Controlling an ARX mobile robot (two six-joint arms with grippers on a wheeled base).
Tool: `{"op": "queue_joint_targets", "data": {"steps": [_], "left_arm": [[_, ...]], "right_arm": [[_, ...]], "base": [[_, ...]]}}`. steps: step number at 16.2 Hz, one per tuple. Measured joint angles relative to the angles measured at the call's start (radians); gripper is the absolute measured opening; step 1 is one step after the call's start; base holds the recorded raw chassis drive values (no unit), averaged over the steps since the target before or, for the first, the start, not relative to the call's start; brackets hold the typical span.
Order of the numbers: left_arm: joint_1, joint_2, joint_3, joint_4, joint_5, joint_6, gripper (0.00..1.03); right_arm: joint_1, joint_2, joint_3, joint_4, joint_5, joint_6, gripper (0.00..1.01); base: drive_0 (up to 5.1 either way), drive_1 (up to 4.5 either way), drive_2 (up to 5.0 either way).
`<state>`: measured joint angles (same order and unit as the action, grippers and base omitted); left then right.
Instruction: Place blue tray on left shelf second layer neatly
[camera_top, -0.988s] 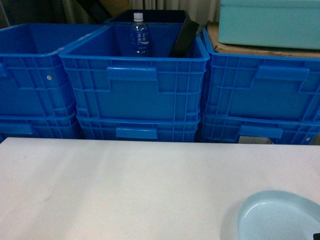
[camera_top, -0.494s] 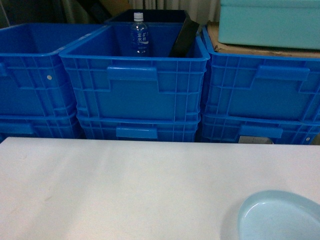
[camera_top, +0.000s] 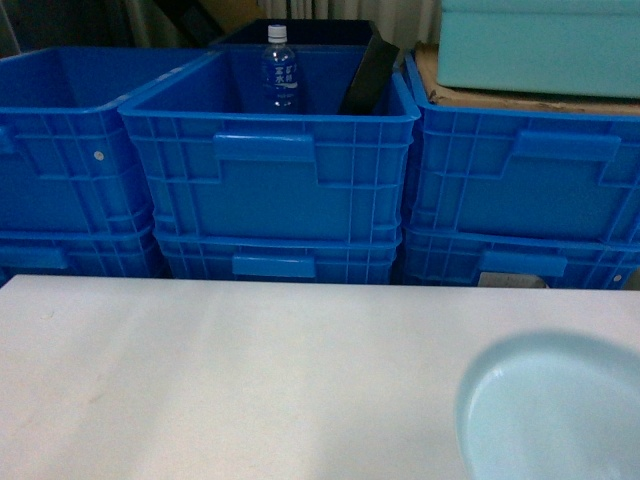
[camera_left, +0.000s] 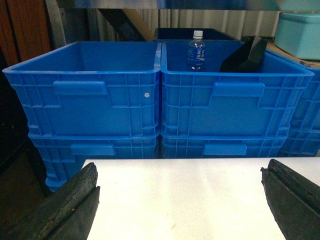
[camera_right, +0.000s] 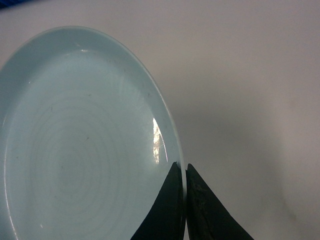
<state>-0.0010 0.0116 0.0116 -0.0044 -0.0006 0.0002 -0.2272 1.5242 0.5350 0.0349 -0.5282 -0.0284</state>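
Notice your right end effector (camera_right: 183, 172) is pinched on the blue tray (camera_right: 85, 145) rim for carrying above the counter (camera_top: 250, 380), while the left end effector (camera_left: 180, 200) waits spread apart.

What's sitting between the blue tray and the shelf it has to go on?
The shelf isn't visible in any view, so the full path can't be judged. The right hand is shut on the blue tray rim above the white table. Straight ahead stand stacked blue crates, one holding a water bottle.
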Motion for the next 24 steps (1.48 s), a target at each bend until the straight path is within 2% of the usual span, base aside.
{"op": "queue_joint_targets", "data": {"steps": [1,2,3,4,5,6,7,8,9,11,12,14,16,19,24], "left_arm": [[0.0,0.0,0.0,0.0,0.0,0.0,0.98],[0.0,0.0,0.0,0.0,0.0,0.0,0.98],[0.0,0.0,0.0,0.0,0.0,0.0,0.98],[0.0,0.0,0.0,0.0,0.0,0.0,0.98],[0.0,0.0,0.0,0.0,0.0,0.0,0.98],[0.0,0.0,0.0,0.0,0.0,0.0,0.98],[0.0,0.0,0.0,0.0,0.0,0.0,0.98],[0.0,0.0,0.0,0.0,0.0,0.0,0.98],[0.0,0.0,0.0,0.0,0.0,0.0,0.98],[0.0,0.0,0.0,0.0,0.0,0.0,0.98],[0.0,0.0,0.0,0.0,0.0,0.0,0.98],[0.0,0.0,0.0,0.0,0.0,0.0,0.98],[0.0,0.0,0.0,0.0,0.0,0.0,0.98],[0.0,0.0,0.0,0.0,0.0,0.0,0.98],[0.0,0.0,0.0,0.0,0.0,0.0,0.98]], "right_arm": [[0.005,-0.14,0.056,-0.065,-0.037,-0.024,0.02],[0.005,-0.243,0.076,-0.098,-0.044,-0.045,0.02],[0.0,-0.318,0.07,-0.112,-0.048,-0.063,0.02],[-0.01,-0.403,0.037,-0.07,-0.026,-0.098,0.02],[-0.033,-0.496,-0.01,0.008,0.003,-0.132,0.02],[-0.042,-0.601,-0.071,0.099,0.052,-0.159,0.02],[0.057,-0.855,-0.241,0.211,0.159,-0.166,0.02],[0.084,-0.863,-0.251,0.224,0.191,-0.151,0.02],[0.116,-0.836,-0.251,0.244,0.248,-0.134,0.02],[0.208,-0.787,-0.273,0.316,0.349,-0.119,0.02],[0.222,-0.754,-0.273,0.355,0.375,-0.11,0.02],[0.233,-0.721,-0.276,0.357,0.428,-0.095,0.02],[0.296,-0.715,-0.278,0.394,0.485,-0.092,0.02],[0.319,-0.708,-0.288,0.39,0.499,-0.069,0.02],[0.319,-0.708,-0.288,0.393,0.499,-0.068,0.02]], "base": [[0.0,0.0,0.0],[0.0,0.0,0.0],[0.0,0.0,0.0],[0.0,0.0,0.0],[0.0,0.0,0.0],[0.0,0.0,0.0],[0.0,0.0,0.0],[0.0,0.0,0.0],[0.0,0.0,0.0],[0.0,0.0,0.0],[0.0,0.0,0.0],[0.0,0.0,0.0],[0.0,0.0,0.0],[0.0,0.0,0.0],[0.0,0.0,0.0]]}}
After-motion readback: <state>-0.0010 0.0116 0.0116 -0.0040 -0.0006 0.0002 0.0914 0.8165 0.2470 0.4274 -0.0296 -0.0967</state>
